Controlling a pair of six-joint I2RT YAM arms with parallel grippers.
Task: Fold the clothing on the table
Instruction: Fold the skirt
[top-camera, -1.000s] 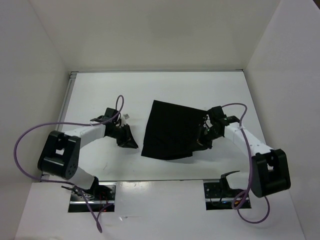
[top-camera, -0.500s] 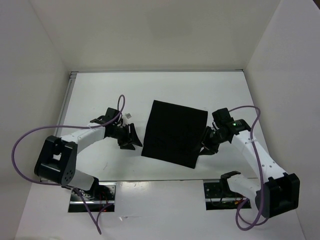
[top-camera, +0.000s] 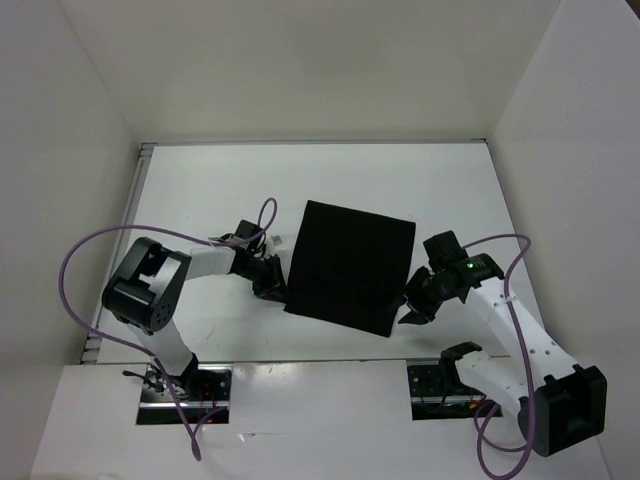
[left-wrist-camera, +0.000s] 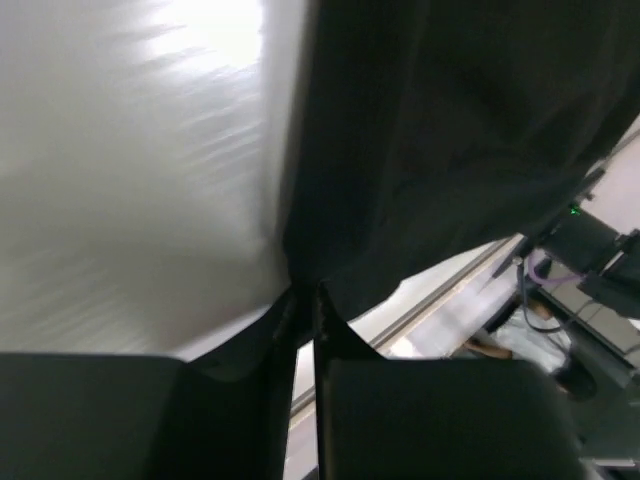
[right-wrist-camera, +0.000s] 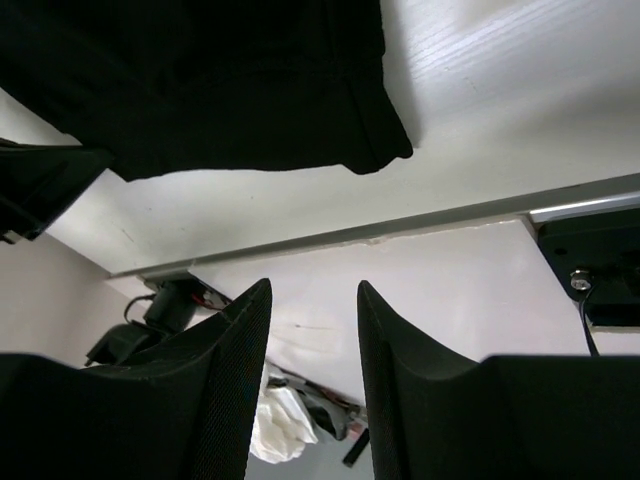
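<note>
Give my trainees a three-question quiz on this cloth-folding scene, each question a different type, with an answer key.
1. True or false: the right hand is gripping the clothing.
2. Where is the left hand? A) at the clothing's left edge B) above its far right corner C) beside the right hand
3. Fill in: the clothing lies on the white ___.
Key: 1 false, its fingers stand apart and empty; 2 A; 3 table.

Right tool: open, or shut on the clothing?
Open: the right tool shows fingers apart, nothing between; the clothing lies beyond them.
</note>
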